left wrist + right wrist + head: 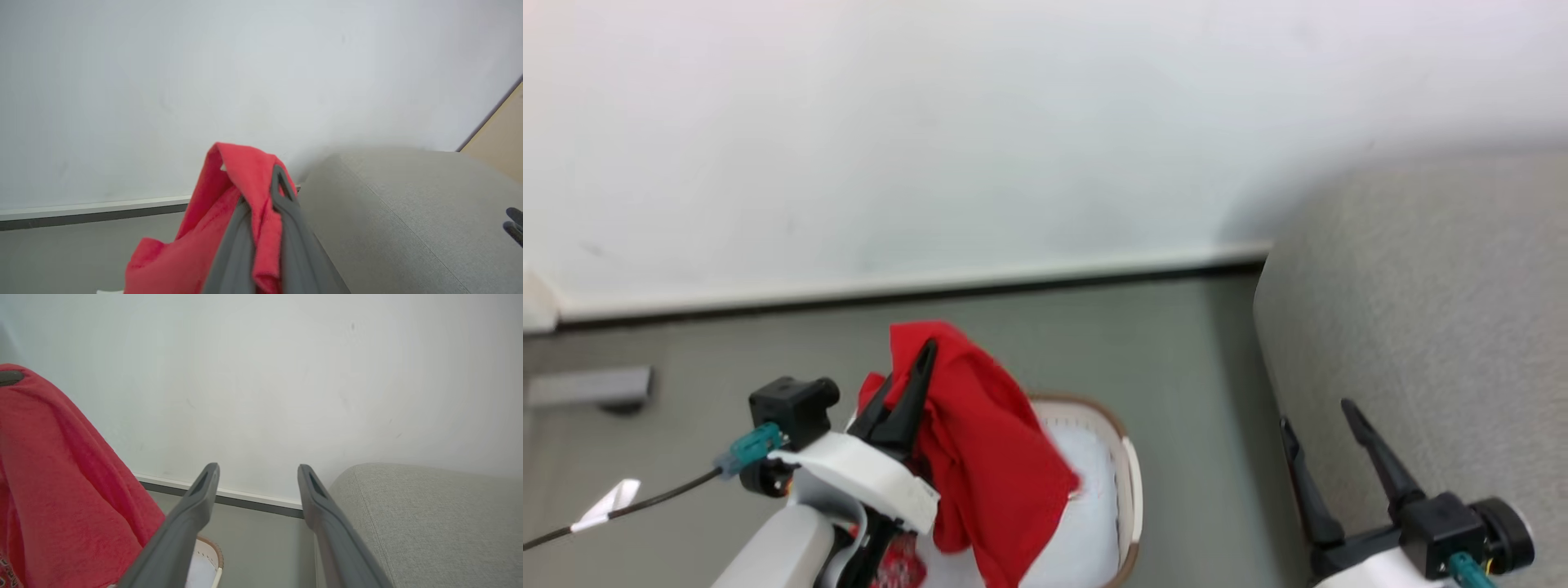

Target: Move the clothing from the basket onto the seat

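Note:
The red clothing [980,441] hangs lifted above the basket [1129,474], draped over and pinched between the fingers of my left gripper [913,369], which is shut on it. In the left wrist view the clothing [212,228] folds around my left gripper [261,192], with the grey seat [400,220] just to its right. My right gripper [1313,415] stands open and holds nothing, in front of the seat [1437,310] at the right. In the right wrist view my right gripper [257,473] shows its fingers wide apart, the clothing [61,490] at the left, the basket [214,555] rim below, and the seat [429,522] at the right.
A white wall with a pale skirting board [915,286] runs behind the grey floor [1192,359]. A grey block [592,388] lies on the floor at the left. A cable with a white tag [605,506] trails from my left wrist.

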